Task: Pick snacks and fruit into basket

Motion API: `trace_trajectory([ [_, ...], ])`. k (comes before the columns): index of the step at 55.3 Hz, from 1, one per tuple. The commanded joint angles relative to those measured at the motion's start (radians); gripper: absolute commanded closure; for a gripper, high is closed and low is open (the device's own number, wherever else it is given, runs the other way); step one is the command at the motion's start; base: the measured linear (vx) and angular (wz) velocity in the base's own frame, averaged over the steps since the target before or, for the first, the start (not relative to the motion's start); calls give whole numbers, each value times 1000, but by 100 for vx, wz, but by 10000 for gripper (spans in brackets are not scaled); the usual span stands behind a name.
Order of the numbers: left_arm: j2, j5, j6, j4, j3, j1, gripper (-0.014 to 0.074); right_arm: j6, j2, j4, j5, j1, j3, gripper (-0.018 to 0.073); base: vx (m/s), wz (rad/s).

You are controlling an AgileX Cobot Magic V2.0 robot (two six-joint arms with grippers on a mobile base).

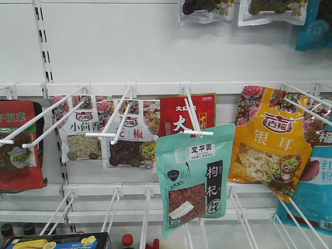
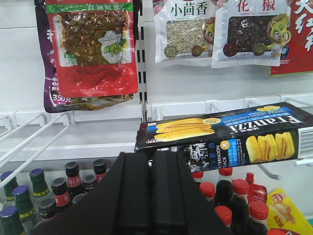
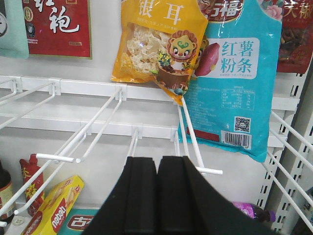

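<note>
My left gripper (image 2: 152,157) is shut with nothing between its fingers, in front of the left end of the black box (image 2: 230,132), which is printed with yellow pieces. The box rests slightly tilted on white wire hooks and also shows at the bottom left of the front view (image 1: 57,241). The mint-green pouch (image 1: 194,179), with a black label and a window of red berries, hangs from a white hook at the centre. My right gripper (image 3: 157,160) is shut with nothing between its fingers, below an orange-yellow pouch (image 3: 161,44). The basket and the fruit are out of view.
White wire hooks (image 1: 46,116) stick out from the shelf wall toward me. Red-capped and black-capped bottles (image 2: 234,200) stand below the black box. A teal pouch (image 3: 234,73) hangs to the right, and a yellow box (image 3: 54,208) lies at the lower left.
</note>
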Motion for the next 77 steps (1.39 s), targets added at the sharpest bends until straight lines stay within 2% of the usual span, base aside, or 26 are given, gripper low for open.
trace_trajectory([
  [1,-15,-86,-6,1,10,-4,605,-5,-11,-10,-84,2,6,568,0,0],
  [22,-15,-117,-7,1,10,-4,605,-5,-11,-10,-84,2,6,568,0,0],
  [29,-15,-221,-9,0,2,-4,605,-5,-11,-10,-84,2,6,568,0,0],
  [35,-15,-362,-10,0,0,-4,605,-5,-11,-10,-84,2,6,568,0,0],
  [39,-15,-405,-31,0,0,-4,605,-5,-11,-10,-84,2,6,568,0,0],
  [51,-15,-421,-114,0,0,-4,605,-5,-11,-10,-84,2,6,568,0,0],
  [58,-15,-446,-112,0,-10,-4,605,-5,-11,-10,-84,2,6,568,0,0],
  [71,-14,-347,-52,0,-131,-4,602,-5,-11,-10,-84,2,6,568,0,0],
  [77,-14,-329,-55,0,-167,-4,602,-5,-11,-10,-84,2,6,568,0,0],
])
